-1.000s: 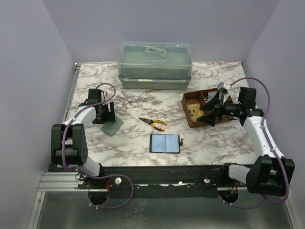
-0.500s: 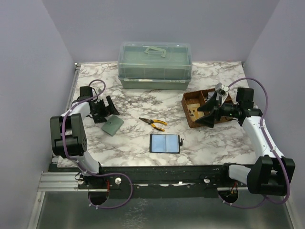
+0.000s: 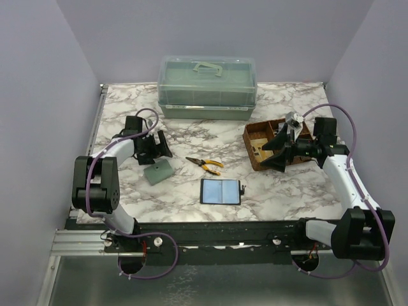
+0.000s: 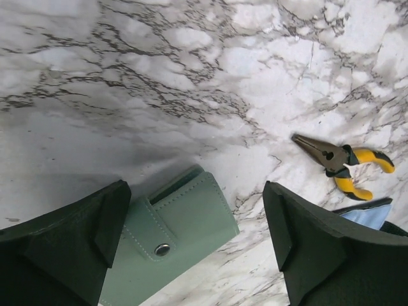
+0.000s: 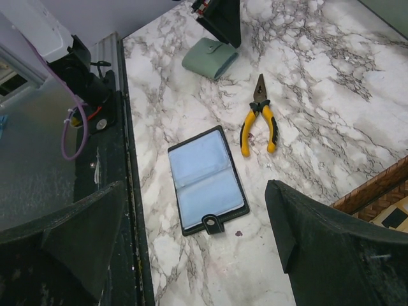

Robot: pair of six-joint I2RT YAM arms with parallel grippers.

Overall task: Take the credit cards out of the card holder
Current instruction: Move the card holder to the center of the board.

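With left gripper (image 3: 155, 148) spread wide over a snapped-shut mint wallet (image 3: 157, 171) and right gripper (image 3: 275, 154) equally wide above the woven tray (image 3: 255, 137), easy to grab the wrong wallet, open flat near centre, instead of the mint card holder; credit cards not discernible.

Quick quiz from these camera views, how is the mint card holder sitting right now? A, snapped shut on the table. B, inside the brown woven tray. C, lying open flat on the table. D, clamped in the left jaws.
A: the card holder lies snapped shut on the marble table, with nothing gripping it.
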